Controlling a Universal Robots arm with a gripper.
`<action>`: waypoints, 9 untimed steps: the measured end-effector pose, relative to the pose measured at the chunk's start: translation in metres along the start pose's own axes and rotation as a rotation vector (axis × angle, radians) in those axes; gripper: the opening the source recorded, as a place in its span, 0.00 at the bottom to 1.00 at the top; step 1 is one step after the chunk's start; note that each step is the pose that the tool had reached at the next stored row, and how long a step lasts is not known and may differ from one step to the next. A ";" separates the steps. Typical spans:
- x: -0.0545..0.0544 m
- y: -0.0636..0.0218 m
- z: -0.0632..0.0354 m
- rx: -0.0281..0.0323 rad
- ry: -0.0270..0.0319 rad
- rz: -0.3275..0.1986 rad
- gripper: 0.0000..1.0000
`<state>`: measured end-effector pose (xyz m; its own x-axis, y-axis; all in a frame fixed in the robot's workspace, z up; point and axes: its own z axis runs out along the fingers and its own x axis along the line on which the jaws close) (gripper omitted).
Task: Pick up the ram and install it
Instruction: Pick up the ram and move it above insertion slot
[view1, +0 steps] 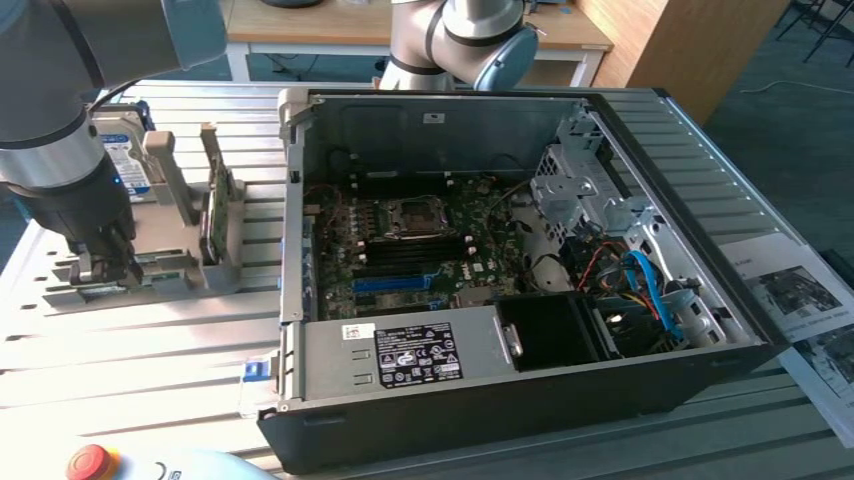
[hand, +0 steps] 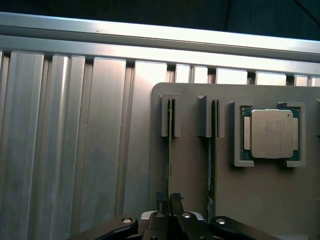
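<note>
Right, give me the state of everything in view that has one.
Ram: on edge, seated in its holder slot.
Gripper: shut on the Ram.
Second ram: on edge in the next slot, untouched.
Processor: flat in its nest on the holder.
Hard drive: upright in the holder.
Case: open, side panel off.

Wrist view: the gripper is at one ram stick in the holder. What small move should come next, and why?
Probably a short straight lift. The gripper looks closed on the ram, which stands on edge in its slot beside a second stick, so pulling sideways could bind it.
</note>
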<state>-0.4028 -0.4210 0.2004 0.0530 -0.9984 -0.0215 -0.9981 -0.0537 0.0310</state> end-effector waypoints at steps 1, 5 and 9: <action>0.000 0.0000 0.0000 0.0000 0.0000 0.000 0.12; 0.000 0.0000 -0.0010 -0.0001 0.0000 0.000 0.12; 0.000 0.0003 -0.0078 0.0000 0.0001 0.000 0.12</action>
<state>-0.4028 -0.4210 0.2082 0.0530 -0.9984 -0.0214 -0.9981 -0.0536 0.0311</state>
